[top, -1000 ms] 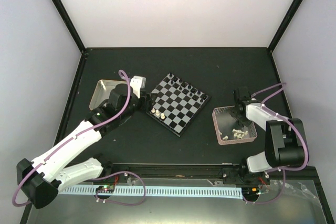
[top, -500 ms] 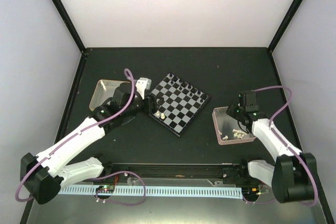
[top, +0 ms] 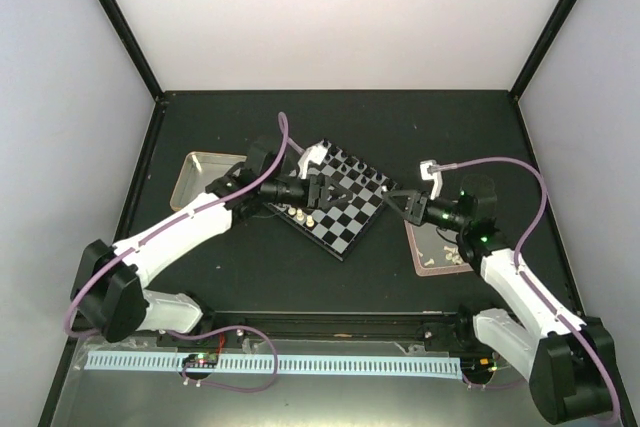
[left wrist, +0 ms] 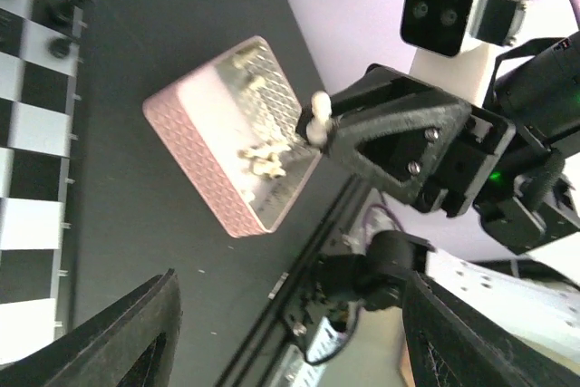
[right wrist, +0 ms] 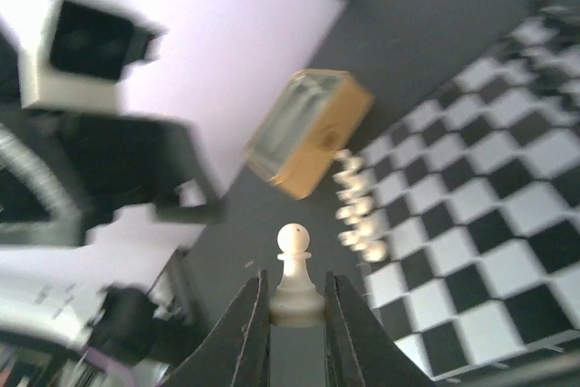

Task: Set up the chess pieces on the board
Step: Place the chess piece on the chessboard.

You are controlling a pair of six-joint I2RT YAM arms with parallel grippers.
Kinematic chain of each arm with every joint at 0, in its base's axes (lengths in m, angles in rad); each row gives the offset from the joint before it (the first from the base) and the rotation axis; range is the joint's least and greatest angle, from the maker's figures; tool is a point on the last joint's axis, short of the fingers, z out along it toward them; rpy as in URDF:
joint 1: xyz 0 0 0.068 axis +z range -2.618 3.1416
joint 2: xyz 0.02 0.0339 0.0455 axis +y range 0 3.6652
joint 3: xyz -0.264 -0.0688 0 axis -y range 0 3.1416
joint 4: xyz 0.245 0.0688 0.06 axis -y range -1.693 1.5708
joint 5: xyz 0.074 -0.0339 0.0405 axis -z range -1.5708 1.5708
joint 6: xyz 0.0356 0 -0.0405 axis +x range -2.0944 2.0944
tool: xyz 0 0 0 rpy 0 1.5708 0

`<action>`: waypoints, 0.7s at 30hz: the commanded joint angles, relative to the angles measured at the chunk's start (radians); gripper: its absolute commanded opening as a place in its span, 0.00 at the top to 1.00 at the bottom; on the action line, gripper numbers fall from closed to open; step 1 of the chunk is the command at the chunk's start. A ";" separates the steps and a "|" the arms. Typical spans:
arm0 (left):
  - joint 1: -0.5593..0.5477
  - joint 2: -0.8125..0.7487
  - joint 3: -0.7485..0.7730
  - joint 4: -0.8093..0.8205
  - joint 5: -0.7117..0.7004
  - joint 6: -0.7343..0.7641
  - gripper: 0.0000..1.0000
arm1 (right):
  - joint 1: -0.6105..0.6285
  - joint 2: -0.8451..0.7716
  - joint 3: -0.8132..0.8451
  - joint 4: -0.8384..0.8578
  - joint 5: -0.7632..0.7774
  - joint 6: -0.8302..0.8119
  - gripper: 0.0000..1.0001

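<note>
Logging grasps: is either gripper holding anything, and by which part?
The right gripper pinches a white pawn by its base; the left gripper is open, holding nothing.

No legible text, labels, brands or numbers in any view. The pale strip [top: 300,362] along the near edge of the surface has a regular pattern, but it's too small to tell whether it's print.
</note>
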 commanded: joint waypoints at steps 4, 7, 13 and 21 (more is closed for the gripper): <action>0.000 0.075 0.100 0.043 0.259 -0.039 0.32 | 0.165 -0.003 0.063 0.087 -0.212 -0.071 0.85; 0.000 0.071 0.097 0.028 0.287 -0.027 0.35 | 0.194 0.008 0.085 0.066 -0.233 -0.100 0.85; -0.024 0.097 0.085 0.080 0.358 -0.057 0.47 | 0.242 0.031 0.127 -0.004 -0.246 -0.164 0.85; -0.032 0.111 0.064 0.128 0.373 -0.082 0.76 | 0.254 0.045 0.126 -0.020 -0.233 -0.177 0.86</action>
